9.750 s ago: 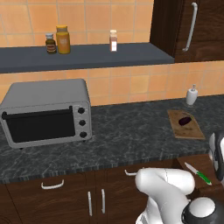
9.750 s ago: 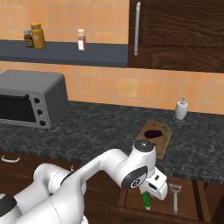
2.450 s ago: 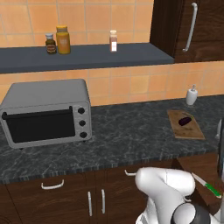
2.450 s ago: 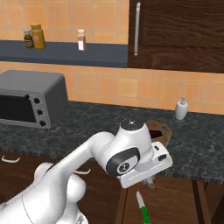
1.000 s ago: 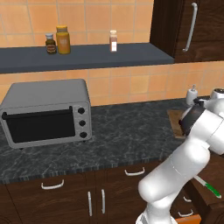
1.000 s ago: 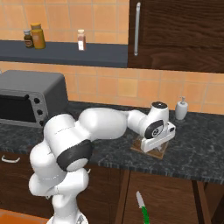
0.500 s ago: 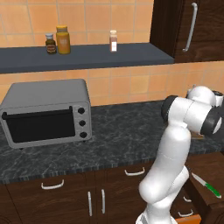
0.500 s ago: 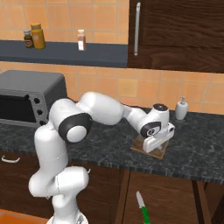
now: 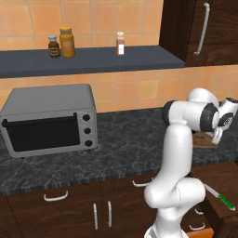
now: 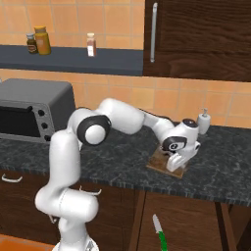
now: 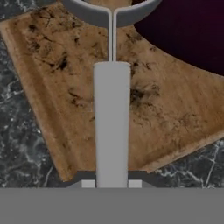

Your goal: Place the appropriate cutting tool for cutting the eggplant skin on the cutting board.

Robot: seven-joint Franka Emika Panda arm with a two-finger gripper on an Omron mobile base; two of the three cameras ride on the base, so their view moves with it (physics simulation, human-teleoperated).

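1. One knife (image 10: 159, 234) lay well below the cutting board (image 10: 160, 163), down in front of the lower cabinets rather than on the bench (image 10: 117, 162); we saw its green handle and silvery blade there, and again in the left base view (image 9: 219, 198).
2. We found our fingers (image 10: 176, 163) low over the cutting board, closed on the grey handle of the peeler, as the hand view showed it reaching out from them above the wood (image 11: 57, 92).
3. The eggplant (image 11: 183, 30) lay on the board just beside the fingers, a dark purple mass at the upper edge of the hand view.
4. From the cutting board, the knife lay downward and toward the robot's base, well apart from the fingers.
5. Its long axis ran roughly away from the cabinets, blade toward them and handle toward the base.
6. We judged the task not done: the fingers would need to lower the peeler onto the board and part.
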